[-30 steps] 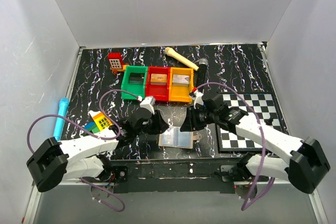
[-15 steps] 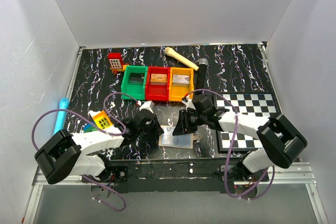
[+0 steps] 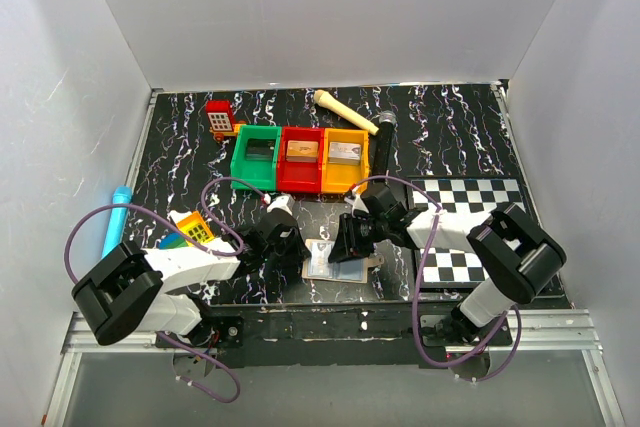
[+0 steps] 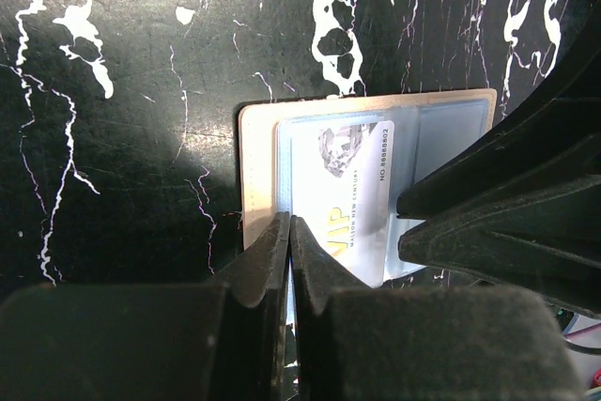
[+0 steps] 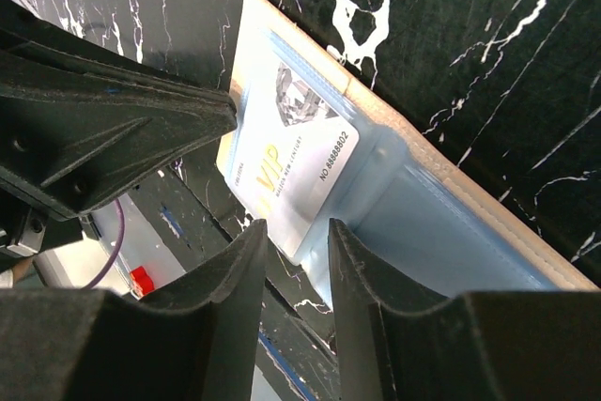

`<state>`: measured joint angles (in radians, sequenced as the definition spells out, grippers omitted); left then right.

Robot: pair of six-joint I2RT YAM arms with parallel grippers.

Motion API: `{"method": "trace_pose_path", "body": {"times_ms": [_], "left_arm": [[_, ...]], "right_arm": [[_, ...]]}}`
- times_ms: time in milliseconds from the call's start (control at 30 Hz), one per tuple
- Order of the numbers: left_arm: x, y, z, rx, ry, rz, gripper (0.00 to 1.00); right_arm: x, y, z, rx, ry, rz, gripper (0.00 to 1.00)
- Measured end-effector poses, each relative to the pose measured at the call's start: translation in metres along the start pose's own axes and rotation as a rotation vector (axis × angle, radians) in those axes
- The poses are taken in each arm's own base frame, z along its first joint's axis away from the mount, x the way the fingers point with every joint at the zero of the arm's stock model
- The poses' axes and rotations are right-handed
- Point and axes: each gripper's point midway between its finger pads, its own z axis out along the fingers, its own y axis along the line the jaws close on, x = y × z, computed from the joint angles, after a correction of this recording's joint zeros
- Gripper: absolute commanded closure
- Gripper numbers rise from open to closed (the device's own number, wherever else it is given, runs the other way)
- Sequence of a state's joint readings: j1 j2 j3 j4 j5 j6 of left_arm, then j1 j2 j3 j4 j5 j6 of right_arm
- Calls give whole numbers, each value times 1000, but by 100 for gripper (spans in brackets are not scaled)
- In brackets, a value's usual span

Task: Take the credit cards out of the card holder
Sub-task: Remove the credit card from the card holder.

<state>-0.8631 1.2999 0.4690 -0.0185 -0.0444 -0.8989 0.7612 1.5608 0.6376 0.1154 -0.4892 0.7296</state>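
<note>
Not done: one credit card (image 4: 352,185) still in the open card holder (image 4: 418,138). Left fingers (image 4: 254,269) clenched, pinning holder edge. Right fingers (image 5: 235,279) slightly parted at card corner, can't tell if gripping.

A green bin (image 3: 240,163), red bin (image 3: 300,186) and orange bin (image 3: 343,188) stand beyond the left pincer (image 3: 298,251). A checkered board (image 3: 500,197) lies just right of the right pincer (image 3: 342,247).

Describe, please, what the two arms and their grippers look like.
Both the left arm and right arm have white shells and bulky black joints, each trailed by a looping purple cable. The left gripper and right gripper have matte black, ribbed, tapering fingers.
</note>
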Motion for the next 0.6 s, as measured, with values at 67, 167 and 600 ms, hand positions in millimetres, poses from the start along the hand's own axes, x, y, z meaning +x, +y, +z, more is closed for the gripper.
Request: {"method": "trace_pose_path", "body": {"times_ms": [67, 167, 600], "left_arm": [[0, 0, 0, 0, 1, -3, 100], [0, -1, 0, 1, 2, -7, 100], [2, -1, 0, 5, 10, -19, 100]], "right_arm": [[1, -1, 1, 4, 4, 3, 59], [1, -2, 1, 5, 4, 4, 59], [0, -3, 8, -2, 20, 8, 59]]}}
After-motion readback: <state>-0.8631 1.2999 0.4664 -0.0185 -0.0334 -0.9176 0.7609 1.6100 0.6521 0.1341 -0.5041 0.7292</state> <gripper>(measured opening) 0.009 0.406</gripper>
